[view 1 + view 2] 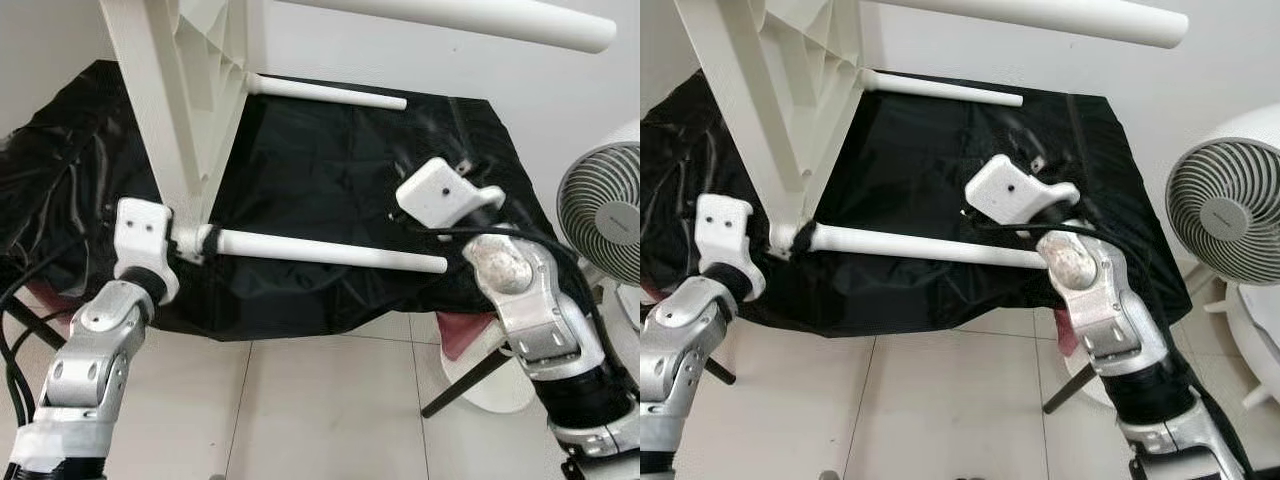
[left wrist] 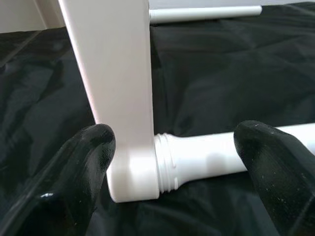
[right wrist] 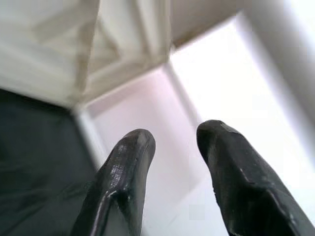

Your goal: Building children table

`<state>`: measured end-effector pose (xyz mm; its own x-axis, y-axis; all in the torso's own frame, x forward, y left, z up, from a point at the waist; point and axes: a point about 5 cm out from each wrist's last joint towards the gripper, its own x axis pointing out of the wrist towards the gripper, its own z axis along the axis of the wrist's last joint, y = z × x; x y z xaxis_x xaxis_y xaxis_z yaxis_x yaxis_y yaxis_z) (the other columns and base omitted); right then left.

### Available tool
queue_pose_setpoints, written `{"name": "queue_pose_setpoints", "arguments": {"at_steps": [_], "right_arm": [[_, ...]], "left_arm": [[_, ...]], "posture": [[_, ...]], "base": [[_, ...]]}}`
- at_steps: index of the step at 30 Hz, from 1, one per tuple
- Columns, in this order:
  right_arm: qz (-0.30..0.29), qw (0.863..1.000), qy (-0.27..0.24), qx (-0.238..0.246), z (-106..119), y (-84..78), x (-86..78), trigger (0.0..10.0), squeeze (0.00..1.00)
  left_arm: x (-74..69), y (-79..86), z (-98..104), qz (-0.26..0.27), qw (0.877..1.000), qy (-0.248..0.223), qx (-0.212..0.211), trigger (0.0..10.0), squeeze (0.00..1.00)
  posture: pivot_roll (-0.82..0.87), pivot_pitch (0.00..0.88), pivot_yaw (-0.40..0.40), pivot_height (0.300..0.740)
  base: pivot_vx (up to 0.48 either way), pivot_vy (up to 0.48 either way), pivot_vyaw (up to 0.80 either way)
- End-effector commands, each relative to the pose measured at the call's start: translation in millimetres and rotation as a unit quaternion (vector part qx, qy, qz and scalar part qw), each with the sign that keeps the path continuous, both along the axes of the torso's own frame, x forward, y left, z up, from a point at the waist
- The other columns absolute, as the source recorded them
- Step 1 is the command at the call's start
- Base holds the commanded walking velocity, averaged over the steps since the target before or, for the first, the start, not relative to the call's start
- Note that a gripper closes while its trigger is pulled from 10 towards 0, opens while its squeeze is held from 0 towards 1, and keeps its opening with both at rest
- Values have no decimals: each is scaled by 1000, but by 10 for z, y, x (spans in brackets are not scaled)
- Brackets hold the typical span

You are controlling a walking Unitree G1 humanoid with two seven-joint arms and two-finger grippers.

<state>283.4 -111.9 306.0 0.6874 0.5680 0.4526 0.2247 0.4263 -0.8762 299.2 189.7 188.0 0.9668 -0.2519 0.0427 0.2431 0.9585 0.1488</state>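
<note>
- On the black-draped tabletop [image 1: 330, 160] the children's table [image 1: 190, 90] lay tipped.
- Our left hand [image 2: 172, 162] straddled its leg [image 1: 330, 250], fingers apart; right hand [image 3: 172, 147] empty, slightly parted.
- We judged it light, stiff, slippery; grip near the socket.

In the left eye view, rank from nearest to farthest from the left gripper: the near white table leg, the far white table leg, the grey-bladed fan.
1. Near white table leg: its socket end sits at the left gripper.
2. Far white table leg: across the black cloth.
3. Grey-bladed fan: far right, off the cloth.
</note>
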Motion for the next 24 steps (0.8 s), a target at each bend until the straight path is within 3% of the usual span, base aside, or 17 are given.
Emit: {"name": "queue_pose_setpoints", "arguments": {"at_steps": [1,2,3,4,5,6,9,10,15,16,24], "right_arm": [[8,998,-55,-19,141,33,-60,10000,0],[8,998,-55,-19,141,33,-60,10000,0],[26,994,-105,-26,236,57,-117,10000,0],[29,993,-115,-29,236,57,-131,10000,0],[29,993,-115,-29,236,57,-131,10000,0],[31,992,-118,-40,193,66,-132,10000,129],[31,991,-121,-47,178,73,-130,10000,129],[31,989,-135,-44,204,81,-139,10000,1000],[18,985,-169,-32,296,78,-140,10000,1000],[0,985,-172,-19,361,68,-99,10000,0],[-50,991,-112,-47,512,207,232,10000,0]], "left_arm": [[9,-24,-31,3,1000,9,4,10000,0],[9,-24,-31,3,1000,9,4,10000,0],[73,-86,-12,8,1000,8,-1,10000,0],[94,-101,-3,11,1000,8,-1,10000,0],[94,-101,-3,11,1000,8,-1,10000,0],[121,-127,21,13,1000,6,-5,10000,0],[117,-137,33,13,1000,5,-7,10000,0],[137,-151,55,14,1000,4,-11,10000,0],[165,-180,90,10,1000,2,-19,10000,0],[175,-194,100,6,1000,1,-20,10000,0],[97,-174,-10,5,999,24,-24,10000,0]], "posture": [[-81,76,14,740],[-81,76,14,740],[-86,71,14,740],[-85,71,14,740],[-85,71,14,740],[-85,71,14,740],[-85,71,14,740],[-94,70,27,740],[-97,71,29,740],[-100,71,32,740],[-102,76,36,740]], "base": [[0,0,0],[0,0,0],[0,0,0],[0,0,0],[0,0,0],[0,0,0],[0,0,0],[0,0,0],[0,0,0],[0,0,0],[0,0,0]]}}
